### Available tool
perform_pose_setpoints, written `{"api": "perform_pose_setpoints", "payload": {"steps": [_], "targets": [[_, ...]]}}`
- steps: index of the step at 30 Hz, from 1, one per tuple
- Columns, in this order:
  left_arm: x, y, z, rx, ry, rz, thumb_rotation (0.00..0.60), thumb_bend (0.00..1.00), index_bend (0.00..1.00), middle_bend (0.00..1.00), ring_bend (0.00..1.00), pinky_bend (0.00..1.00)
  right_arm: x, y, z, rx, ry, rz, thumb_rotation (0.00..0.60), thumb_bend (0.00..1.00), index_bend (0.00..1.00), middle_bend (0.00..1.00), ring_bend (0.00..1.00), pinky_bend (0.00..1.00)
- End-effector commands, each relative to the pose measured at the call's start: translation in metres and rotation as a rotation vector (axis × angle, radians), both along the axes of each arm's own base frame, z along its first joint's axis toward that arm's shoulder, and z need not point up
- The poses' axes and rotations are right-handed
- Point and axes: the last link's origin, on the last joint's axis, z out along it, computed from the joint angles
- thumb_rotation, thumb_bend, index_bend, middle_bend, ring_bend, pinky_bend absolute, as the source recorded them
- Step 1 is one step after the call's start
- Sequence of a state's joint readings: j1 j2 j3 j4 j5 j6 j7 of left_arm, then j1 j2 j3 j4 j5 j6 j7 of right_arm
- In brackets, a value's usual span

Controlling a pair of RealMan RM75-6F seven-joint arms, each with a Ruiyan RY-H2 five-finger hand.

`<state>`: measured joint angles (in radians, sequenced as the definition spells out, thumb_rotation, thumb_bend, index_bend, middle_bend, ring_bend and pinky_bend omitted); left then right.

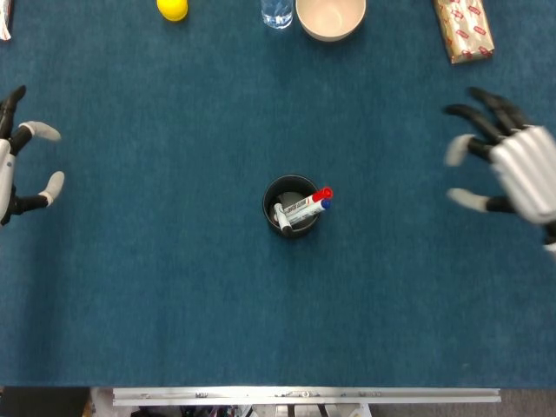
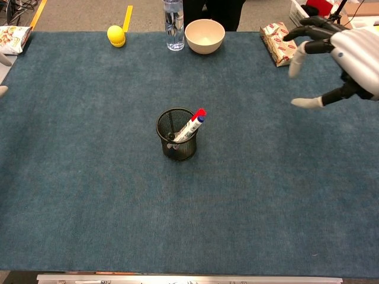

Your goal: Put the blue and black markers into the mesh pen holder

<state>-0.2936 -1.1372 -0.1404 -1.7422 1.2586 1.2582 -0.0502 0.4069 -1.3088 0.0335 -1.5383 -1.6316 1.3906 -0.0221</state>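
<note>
At the far left of the head view the left robot hand (image 1: 19, 165) hangs over the tabletop (image 1: 156, 287) edge with its fingers spread and nothing in them, well apart from everything else. Along the far edge, going rightward, sit a yellow ball (image 2: 116, 35), a clear bottle (image 2: 172, 22), a cream bowl (image 2: 204, 35) and a wrapped packet (image 2: 280, 44), none of them near the middle. In the centre stands the mesh pen holder (image 2: 176, 142), upright, with markers (image 1: 301, 208) leaning inside it toward its right rim; one cap showing above the rim is red and one beside it is blue, and a dark end shows lower in the cup, though whether that is the black marker I cannot tell for sure. No marker lies loose on the blue cloth, so the task looks done or very nearly so, with at most a check of the colours left. At the far right the right robot hand (image 2: 334, 56) is released, fingers splayed and empty, raised near the packet and well clear of the holder. Around the holder the cloth is bare on every side, so either arm has wide room; the only crowding is the row at the far edge and the packet close to the right hand
</note>
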Motion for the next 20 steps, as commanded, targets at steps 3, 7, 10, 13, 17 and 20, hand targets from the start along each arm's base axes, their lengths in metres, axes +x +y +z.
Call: {"api": "perform_pose_setpoints", "payload": {"steps": [3,7,10,13,17,20], "targets": [[0.0,-0.009,0.0,0.032,0.034,-0.008,0.6,0.31,0.36,0.02,0.0,0.16,-0.037,0.031,0.036,-0.094,0.136,-0.065,0.6,0.0,0.55,0.24,0.07,0.15],[-0.003,-0.019,0.0,0.071,0.068,-0.006,0.6,0.31,0.36,0.02,0.0,0.16,-0.052,0.054,0.049,-0.143,0.189,-0.097,0.6,0.0,0.55,0.24,0.07,0.15],[-0.006,-0.03,0.001,0.096,0.073,0.005,0.6,0.31,0.36,0.02,0.0,0.16,-0.061,0.07,0.053,-0.165,0.22,-0.124,0.6,0.0,0.55,0.24,0.07,0.15],[-0.01,-0.04,-0.001,0.106,0.081,0.017,0.6,0.31,0.36,0.02,0.0,0.16,-0.068,0.08,0.055,-0.175,0.21,-0.163,0.6,0.0,0.55,0.24,0.07,0.15],[-0.015,-0.05,-0.002,0.112,0.111,0.037,0.6,0.31,0.36,0.02,0.0,0.16,-0.074,0.083,0.054,-0.173,0.195,-0.198,0.6,0.0,0.55,0.24,0.07,0.15],[-0.015,-0.052,-0.002,0.119,0.1,0.045,0.6,0.31,0.36,0.02,0.0,0.17,-0.076,0.08,0.051,-0.161,0.179,-0.203,0.6,0.0,0.55,0.24,0.07,0.15]]}}
